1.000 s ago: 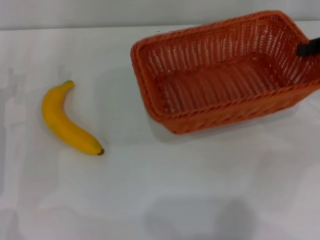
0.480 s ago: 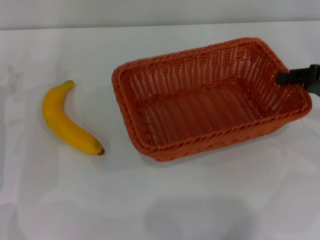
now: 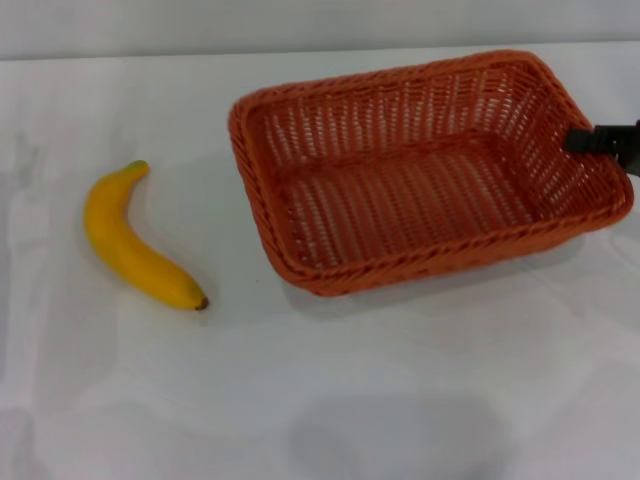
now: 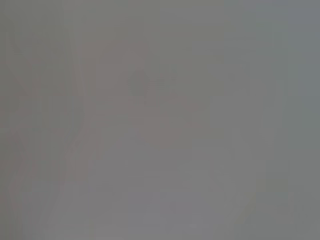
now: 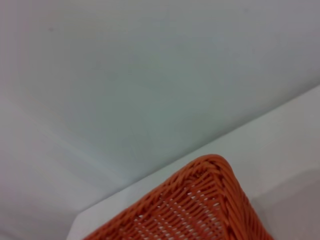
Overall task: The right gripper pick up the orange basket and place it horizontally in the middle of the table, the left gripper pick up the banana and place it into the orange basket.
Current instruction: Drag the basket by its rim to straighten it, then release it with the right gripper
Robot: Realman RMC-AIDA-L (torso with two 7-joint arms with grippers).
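Note:
The orange basket (image 3: 400,274) sits on the white table (image 3: 330,400), centre to right in the head view, its long side running nearly left to right. My right gripper (image 3: 598,140) shows only as a dark tip at the basket's right-hand rim, shut on it. One corner of the basket (image 5: 200,200) fills the bottom of the right wrist view. The yellow banana (image 3: 130,245) lies on the table to the left of the basket, apart from it, with its green stem pointing away and its dark tip nearer me. My left gripper is out of view.
The table's far edge (image 3: 200,55) runs across the top of the head view, just behind the basket. The left wrist view shows only a featureless grey surface.
The basket has slid left toward the table's middle with the right gripper on its rim, and has turned closer to level. The banana has not moved.

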